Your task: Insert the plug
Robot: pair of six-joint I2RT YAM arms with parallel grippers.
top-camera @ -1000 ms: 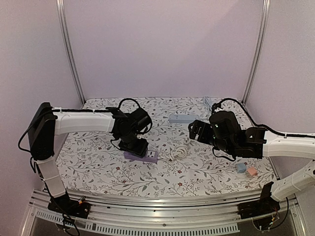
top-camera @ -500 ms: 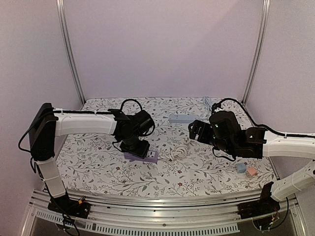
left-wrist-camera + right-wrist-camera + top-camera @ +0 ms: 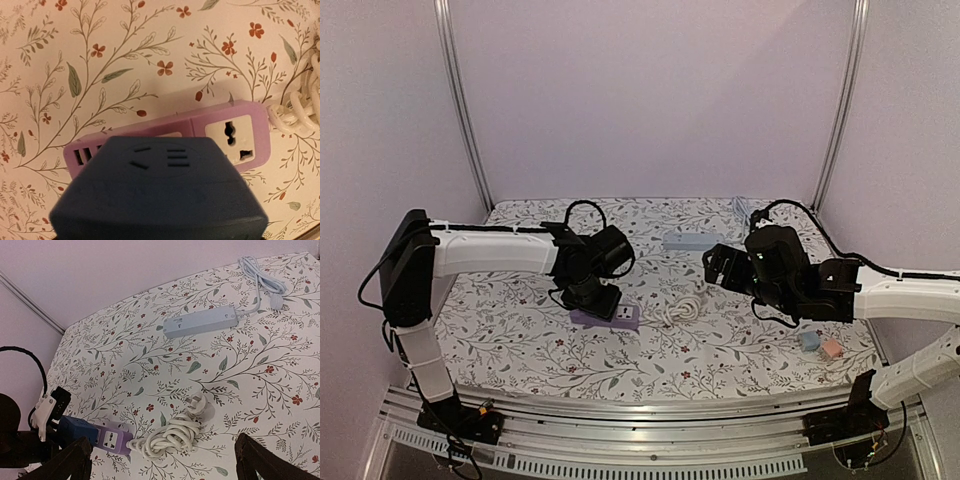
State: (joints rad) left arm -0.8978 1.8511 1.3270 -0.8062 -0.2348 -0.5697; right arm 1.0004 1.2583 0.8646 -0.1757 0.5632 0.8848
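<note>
I am clasping the blue plug (image 3: 160, 195) in my left gripper (image 3: 592, 297), holding it over the middle of the purple power strip (image 3: 245, 130), and I cannot tell whether its pins are touching the strip. The socket at the strip's right end is showing uncovered, and the coiled white cord (image 3: 170, 437) is lying against that same end. My right gripper (image 3: 717, 266) is hovering to the right of the strip, beyond the cord, jaws spread wide and empty.

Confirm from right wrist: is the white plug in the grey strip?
No, the white plug lies loose beside its coil, well apart from the grey strip.
</note>
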